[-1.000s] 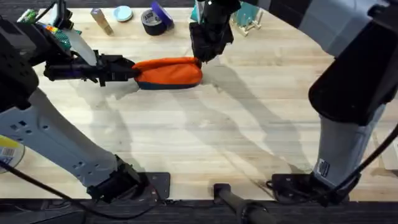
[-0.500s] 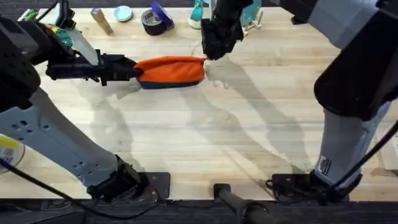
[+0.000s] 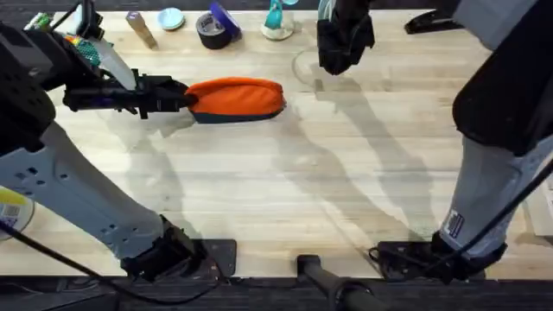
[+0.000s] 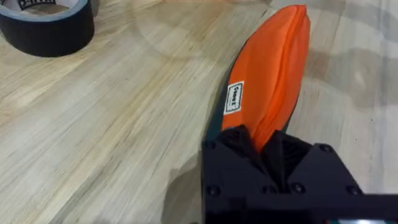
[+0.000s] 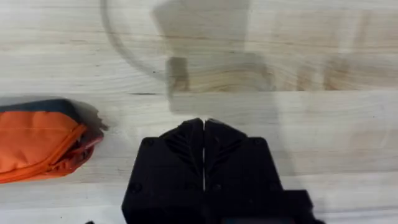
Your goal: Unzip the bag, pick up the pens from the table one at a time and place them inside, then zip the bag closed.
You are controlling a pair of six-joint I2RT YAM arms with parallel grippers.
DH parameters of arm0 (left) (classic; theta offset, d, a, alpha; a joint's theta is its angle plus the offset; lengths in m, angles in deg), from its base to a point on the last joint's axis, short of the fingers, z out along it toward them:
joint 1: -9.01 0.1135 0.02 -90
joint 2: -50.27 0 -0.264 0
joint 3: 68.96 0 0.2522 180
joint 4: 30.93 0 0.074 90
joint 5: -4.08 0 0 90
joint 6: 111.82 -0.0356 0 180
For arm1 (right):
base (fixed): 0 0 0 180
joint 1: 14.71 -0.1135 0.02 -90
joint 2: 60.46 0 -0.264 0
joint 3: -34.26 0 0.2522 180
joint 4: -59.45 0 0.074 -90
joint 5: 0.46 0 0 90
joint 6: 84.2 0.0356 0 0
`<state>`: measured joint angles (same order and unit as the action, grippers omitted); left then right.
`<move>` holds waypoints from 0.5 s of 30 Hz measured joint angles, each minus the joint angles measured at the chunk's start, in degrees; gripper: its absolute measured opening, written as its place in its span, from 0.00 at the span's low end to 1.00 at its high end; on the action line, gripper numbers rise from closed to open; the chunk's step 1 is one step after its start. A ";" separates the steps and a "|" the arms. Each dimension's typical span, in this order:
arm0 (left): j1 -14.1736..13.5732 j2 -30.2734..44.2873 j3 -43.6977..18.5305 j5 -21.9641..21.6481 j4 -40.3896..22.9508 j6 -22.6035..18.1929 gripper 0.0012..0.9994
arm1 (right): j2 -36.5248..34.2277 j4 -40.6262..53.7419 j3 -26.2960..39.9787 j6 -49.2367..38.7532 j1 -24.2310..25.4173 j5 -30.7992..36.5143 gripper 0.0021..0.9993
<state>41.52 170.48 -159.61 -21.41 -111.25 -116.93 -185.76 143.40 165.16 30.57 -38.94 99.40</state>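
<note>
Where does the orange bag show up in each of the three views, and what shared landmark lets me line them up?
Overhead: the bag lies upper centre-left on the table, its left end clamped by the left gripper.
Left wrist: it runs diagonally from the gripper to the upper right.
Right wrist: its end shows at the left edge, apart from the shut right gripper.
Shared landmark: the black tape roll, also in the left wrist view.

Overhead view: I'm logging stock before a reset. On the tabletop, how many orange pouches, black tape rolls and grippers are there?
orange fabric pouch: 1
black tape roll: 1
black two-finger grippers: 2, the left gripper and the right gripper
Total: 4
</note>
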 joint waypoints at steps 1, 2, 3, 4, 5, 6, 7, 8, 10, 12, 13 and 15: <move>0.00 0.00 0.00 0.00 0.00 0.01 0.04 | -0.01 -0.01 0.00 -0.07 0.00 0.08 0.03; 0.00 0.00 0.00 0.00 0.00 0.02 0.04 | -0.01 0.02 -0.02 -0.23 -0.02 0.16 0.03; 0.00 0.00 0.00 0.00 0.00 0.02 0.04 | -0.01 0.00 -0.02 -0.41 -0.02 0.31 0.03; 0.00 0.00 0.00 0.00 0.00 0.02 0.04 | 0.00 0.00 -0.02 -0.46 -0.03 0.45 0.03; 0.00 0.00 0.00 0.00 0.00 0.02 0.04 | -0.02 0.00 -0.02 -0.63 -0.09 0.47 0.03; 0.00 0.00 0.00 0.00 0.00 0.02 0.04 | 0.00 -0.06 -0.02 -0.83 -0.09 0.49 0.03; 0.00 0.00 0.00 0.00 0.00 0.02 0.04 | -0.01 -0.10 -0.02 -0.90 -0.11 0.50 0.03; 0.00 0.00 0.00 0.00 0.00 0.02 0.04 | 0.09 -0.24 -0.04 -1.09 -0.13 0.52 0.03; 0.00 0.00 0.00 0.00 0.00 0.02 0.04 | 0.58 -0.54 -0.22 -1.32 -0.13 0.61 0.03; 0.00 0.00 0.00 0.00 0.00 0.02 0.04 | 1.80 -0.72 -0.48 -1.68 -0.13 0.69 0.03; 0.00 0.00 0.00 0.00 0.00 0.02 0.04 | 2.55 -0.76 -0.55 -1.73 -0.13 0.69 0.03; 0.00 0.00 0.00 0.00 0.00 0.02 0.04 | 4.75 -0.80 -0.55 -1.96 -0.13 0.71 0.03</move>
<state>41.52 170.48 -159.61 -21.41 -111.25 -116.91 -181.01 142.59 164.61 28.61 -39.07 100.11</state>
